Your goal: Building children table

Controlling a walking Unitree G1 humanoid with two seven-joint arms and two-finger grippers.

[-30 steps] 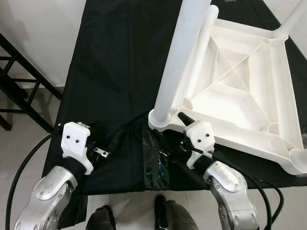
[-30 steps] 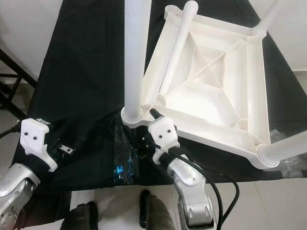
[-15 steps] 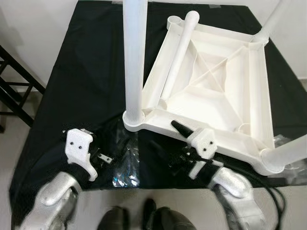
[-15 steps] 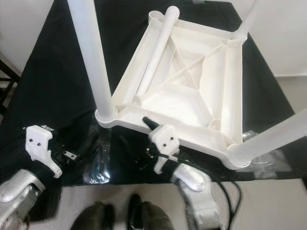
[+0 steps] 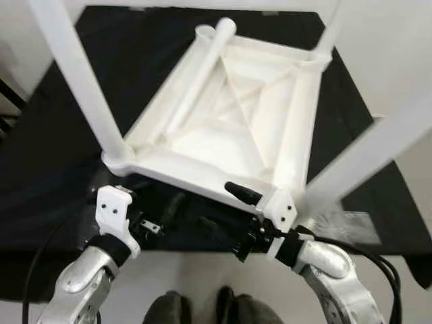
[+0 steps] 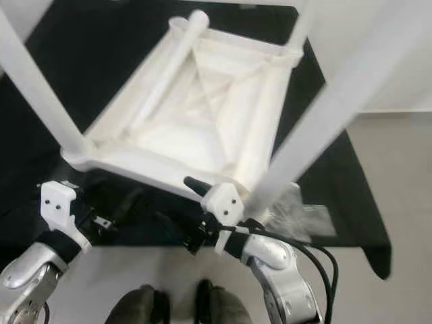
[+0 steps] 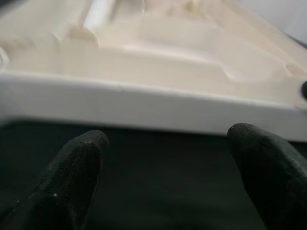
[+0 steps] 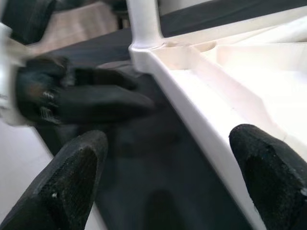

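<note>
Desk, black cloth cover, carries everything. On it: children table, white plastic, upside down, ribbed underside up, frame running from 10 o'clock to 4 o'clock in the head views.

Three legs fitted and standing up: near-left leg at 9 o'clock, near-right leg at 3 o'clock, far-right leg at 1 o'clock. Fourth, loose leg lies inside the frame, its end beside the empty far-left socket at 12 o'clock.

Clear plastic wrap on the cloth by the near-right corner.

Right gripper: at 6 o'clock, close against the near rim; jaws spread wide, holding nothing; in its wrist view the rim passes between the two fingers. Left gripper: at 7 o'clock, just short of the same rim; jaws wide apart, empty.

Judgement: step in hand is moving to the right along the table, both grippers empty. To do it well, keep clear of the upright legs, and avoid dragging the cloth.
</note>
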